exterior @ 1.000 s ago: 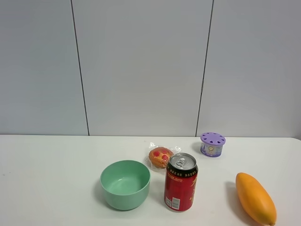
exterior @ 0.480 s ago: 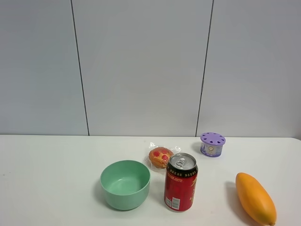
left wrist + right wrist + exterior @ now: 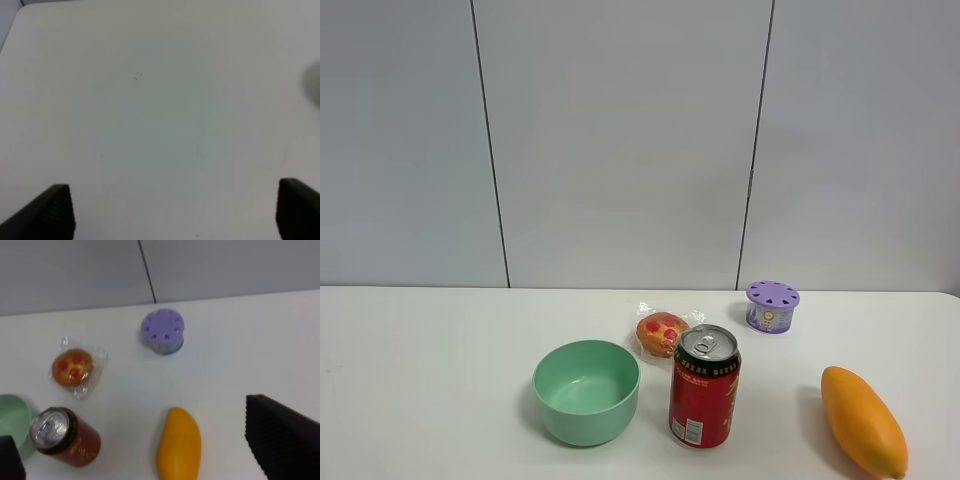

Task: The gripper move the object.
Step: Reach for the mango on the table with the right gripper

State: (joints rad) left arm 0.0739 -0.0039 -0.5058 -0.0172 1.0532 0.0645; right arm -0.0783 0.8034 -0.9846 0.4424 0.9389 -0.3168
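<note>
Jaws apart over mango (image 3: 178, 450) (right arm)

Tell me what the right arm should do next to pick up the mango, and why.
Probably lower the right gripper toward the mango: the wrist view shows it lying on the table between the open fingers, not yet touched, with free space from the can.
</note>
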